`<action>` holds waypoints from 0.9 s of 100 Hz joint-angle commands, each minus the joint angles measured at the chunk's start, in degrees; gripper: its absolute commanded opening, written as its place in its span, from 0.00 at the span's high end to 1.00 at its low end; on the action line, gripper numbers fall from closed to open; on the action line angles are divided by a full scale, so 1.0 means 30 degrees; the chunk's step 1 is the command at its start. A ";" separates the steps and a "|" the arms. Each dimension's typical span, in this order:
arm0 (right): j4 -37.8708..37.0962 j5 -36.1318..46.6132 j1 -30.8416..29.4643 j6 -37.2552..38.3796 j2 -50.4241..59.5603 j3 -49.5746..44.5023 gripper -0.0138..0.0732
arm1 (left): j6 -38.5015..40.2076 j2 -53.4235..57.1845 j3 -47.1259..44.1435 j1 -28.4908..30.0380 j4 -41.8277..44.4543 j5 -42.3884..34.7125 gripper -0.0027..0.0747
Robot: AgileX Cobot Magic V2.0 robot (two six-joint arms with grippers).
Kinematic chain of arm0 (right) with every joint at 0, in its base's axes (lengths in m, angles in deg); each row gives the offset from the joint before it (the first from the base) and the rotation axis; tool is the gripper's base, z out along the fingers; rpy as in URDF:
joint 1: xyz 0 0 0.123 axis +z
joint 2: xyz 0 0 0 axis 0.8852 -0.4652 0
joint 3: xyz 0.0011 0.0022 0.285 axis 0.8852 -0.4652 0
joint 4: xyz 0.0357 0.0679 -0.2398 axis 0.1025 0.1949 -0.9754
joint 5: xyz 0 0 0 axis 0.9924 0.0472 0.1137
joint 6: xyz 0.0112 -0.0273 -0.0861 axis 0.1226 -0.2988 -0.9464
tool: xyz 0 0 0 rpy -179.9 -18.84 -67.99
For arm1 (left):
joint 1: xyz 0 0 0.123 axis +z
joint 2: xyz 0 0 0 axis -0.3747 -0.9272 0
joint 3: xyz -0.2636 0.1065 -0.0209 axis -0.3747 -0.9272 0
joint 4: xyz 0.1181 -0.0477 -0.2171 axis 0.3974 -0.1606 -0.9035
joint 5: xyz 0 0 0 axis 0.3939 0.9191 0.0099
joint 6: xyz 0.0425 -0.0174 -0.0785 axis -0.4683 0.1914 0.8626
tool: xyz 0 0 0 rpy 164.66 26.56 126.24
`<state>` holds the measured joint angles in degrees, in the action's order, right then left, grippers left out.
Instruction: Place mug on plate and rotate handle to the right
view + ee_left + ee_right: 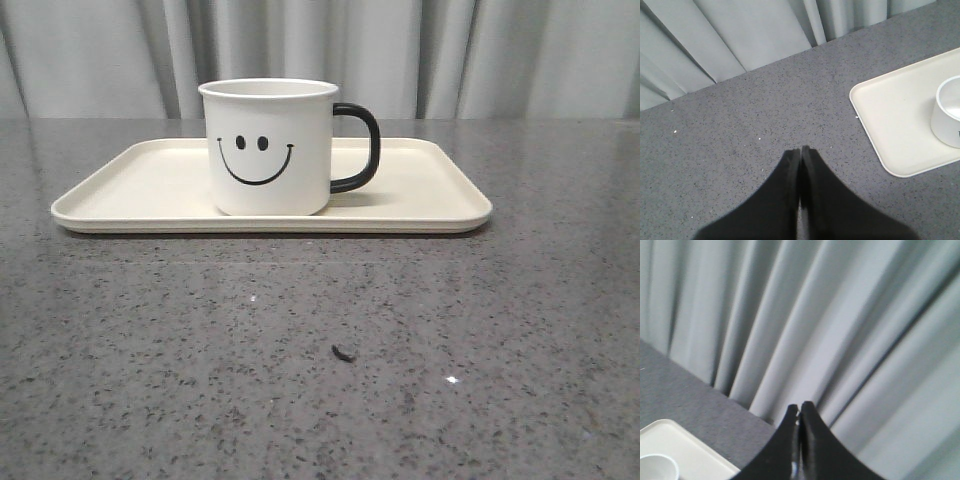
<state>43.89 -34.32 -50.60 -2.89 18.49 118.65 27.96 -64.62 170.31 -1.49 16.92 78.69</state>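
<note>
While both grippers sit pressed together, left gripper (800,150) and right gripper (799,406) well off the plate (150,190) rim; mug (268,150) upright mid-plate.

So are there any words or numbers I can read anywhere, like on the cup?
No words, letters or numbers show in any view.
The mug has only a drawing: a black smiley face with two eyes and a curved mouth, no writing.
The plate, the table and the curtain are plain, with no label or sign.
</note>
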 commanded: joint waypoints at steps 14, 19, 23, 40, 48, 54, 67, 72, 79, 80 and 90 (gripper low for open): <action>-0.4542 0.5485 -0.0317 0.4291 0.4959 -0.6147 0.91 | 0.0174 0.0731 -0.0551 -0.0122 0.0060 -0.1073 0.99; -0.5192 0.6562 -0.0317 0.5195 0.6440 -0.8074 0.91 | 0.0174 0.1081 -0.1108 -0.0122 -0.0032 -0.1564 0.99; -0.5696 0.7227 -0.0317 0.5891 0.7340 -0.9467 0.91 | 0.0174 0.1384 -0.1596 -0.0122 -0.0157 -0.2021 0.99; -0.6608 0.9130 -0.0317 0.7740 1.0970 -1.5896 0.91 | 0.0251 0.2475 -0.3653 -0.0122 -0.0843 -0.3293 0.99; -0.6954 0.9312 -0.0317 0.7740 1.2075 -1.8224 0.91 | 0.0292 0.3030 -0.4717 -0.0122 -0.1116 -0.3949 0.99; -0.7028 0.9426 -0.0317 0.7740 1.2774 -1.9817 0.91 | 0.0741 0.3412 -0.5591 -0.0122 -0.1118 -0.4344 0.99; -0.7160 0.9441 -0.0317 0.8045 1.3763 -2.2207 0.91 | 0.0964 0.4142 -0.7149 -0.0122 -0.1118 -0.4738 0.99; -0.7160 0.9441 -0.0317 0.8091 1.4052 -2.2797 0.91 | 0.1116 0.4438 -0.7767 -0.0122 -0.1118 -0.4972 0.99; -0.7217 0.9441 -0.0317 0.8423 1.4401 -2.3424 0.91 | 0.1160 0.4820 -0.8432 -0.0122 -0.1118 -0.5295 0.99; -0.7221 0.9441 -0.0317 0.8464 1.4477 -2.3516 0.91 | 0.1160 0.4894 -0.8489 -0.0122 -0.1118 -0.5298 0.99; -0.7859 0.9528 -0.0317 0.9111 1.4854 -2.4021 0.91 | 0.1192 0.5379 -0.9218 -0.0122 -0.1118 -0.5873 0.99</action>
<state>22.84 -11.12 -51.13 22.87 62.88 46.26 30.74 -49.31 142.76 -1.49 13.22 66.79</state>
